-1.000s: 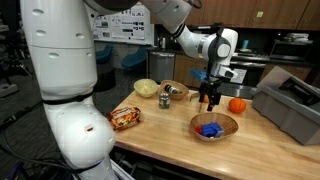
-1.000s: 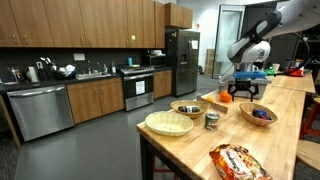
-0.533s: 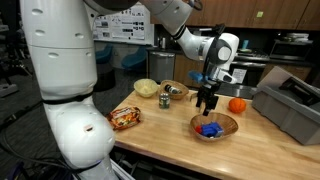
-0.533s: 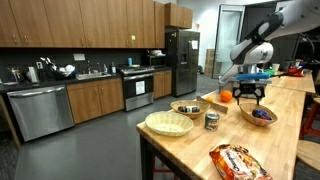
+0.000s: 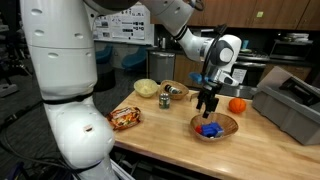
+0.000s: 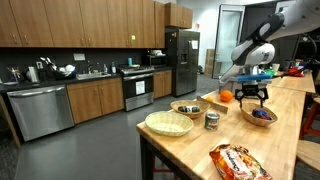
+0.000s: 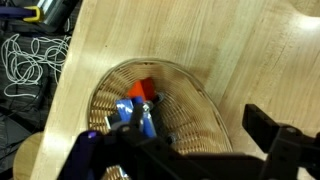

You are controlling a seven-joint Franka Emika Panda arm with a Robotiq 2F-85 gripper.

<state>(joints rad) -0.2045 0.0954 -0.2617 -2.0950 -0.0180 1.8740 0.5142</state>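
Note:
My gripper hangs open and empty just above a woven wicker bowl on the wooden table; it also shows in an exterior view. The bowl holds a blue object with an orange piece beside it. In the wrist view the bowl fills the middle, with the blue object and the orange piece at its left side. The fingers frame the bowl's bare right part. An orange fruit lies on the table just beyond the bowl.
A second wicker bowl, a can, a pale bowl and a snack bag lie further along the table. A grey bin stands at the table's end. Cables lie on the floor beside the table.
The gripper has moved a little from beside the orange fruit to over the wicker bowl with the blue object. It stays open.

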